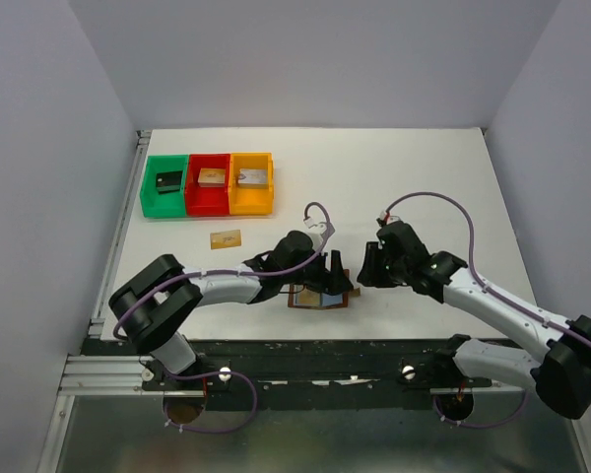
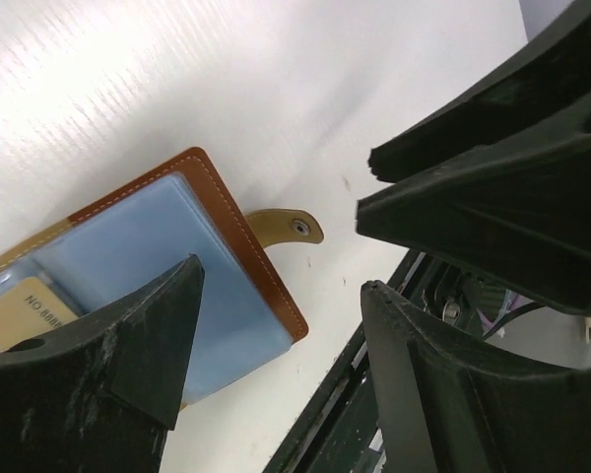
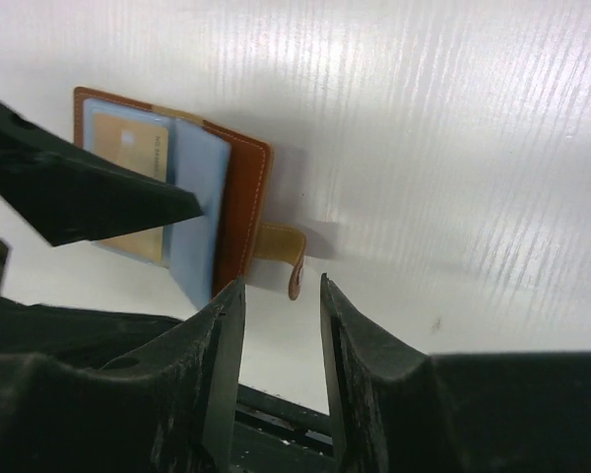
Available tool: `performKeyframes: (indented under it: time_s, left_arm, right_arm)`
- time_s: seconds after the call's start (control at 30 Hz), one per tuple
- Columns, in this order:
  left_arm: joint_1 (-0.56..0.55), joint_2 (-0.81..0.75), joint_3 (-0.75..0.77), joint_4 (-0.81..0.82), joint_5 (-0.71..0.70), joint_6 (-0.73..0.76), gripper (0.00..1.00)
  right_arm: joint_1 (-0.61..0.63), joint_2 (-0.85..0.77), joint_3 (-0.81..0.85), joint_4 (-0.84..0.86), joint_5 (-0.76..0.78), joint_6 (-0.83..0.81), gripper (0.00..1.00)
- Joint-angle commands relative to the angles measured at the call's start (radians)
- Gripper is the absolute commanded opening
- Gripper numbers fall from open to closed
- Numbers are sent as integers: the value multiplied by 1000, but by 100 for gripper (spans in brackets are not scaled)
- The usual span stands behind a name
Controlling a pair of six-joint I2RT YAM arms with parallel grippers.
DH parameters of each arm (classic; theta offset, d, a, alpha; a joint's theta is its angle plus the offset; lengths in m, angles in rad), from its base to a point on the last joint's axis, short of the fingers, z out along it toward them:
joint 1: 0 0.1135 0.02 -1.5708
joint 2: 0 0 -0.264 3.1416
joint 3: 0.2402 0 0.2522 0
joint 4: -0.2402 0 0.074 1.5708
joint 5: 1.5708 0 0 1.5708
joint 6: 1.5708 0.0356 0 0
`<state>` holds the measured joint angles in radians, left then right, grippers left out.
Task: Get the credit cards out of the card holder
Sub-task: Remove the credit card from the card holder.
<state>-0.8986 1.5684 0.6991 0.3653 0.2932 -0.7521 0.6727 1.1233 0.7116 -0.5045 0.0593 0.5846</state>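
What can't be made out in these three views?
- How many cards are in the brown leather bifold card holder: the left gripper covers its pockets in both wrist views; top view too small.
- Print on the loose tan-gold flat card on the white table: too small, top view.

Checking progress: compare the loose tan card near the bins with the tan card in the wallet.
The loose card lies bare on the table; the wallet card sits in the card holder, inside its blue pocket. The loose card shows whole; the wallet card is partly covered. Both are tan-gold.
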Motion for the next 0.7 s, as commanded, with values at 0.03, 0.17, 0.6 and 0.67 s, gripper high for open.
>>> performKeyframes:
  time_s: [0.03, 0.17, 0.6, 0.67]
  left_arm:
    - [-14, 76, 42, 15, 50, 8, 76]
    - [-14, 116, 66, 1, 44, 2, 76]
    - [-13, 48, 56, -42, -75, -3, 77]
    - [-13, 35, 45, -35, -91, -7, 78]
  right_arm:
    - [1, -109, -79, 43, -42, 34, 41]
    - [-1, -233, -175, 144, -145, 18, 32]
    - [1, -254, -235, 239, -289, 40, 31]
    - [1, -235, -244, 274, -326, 55, 30]
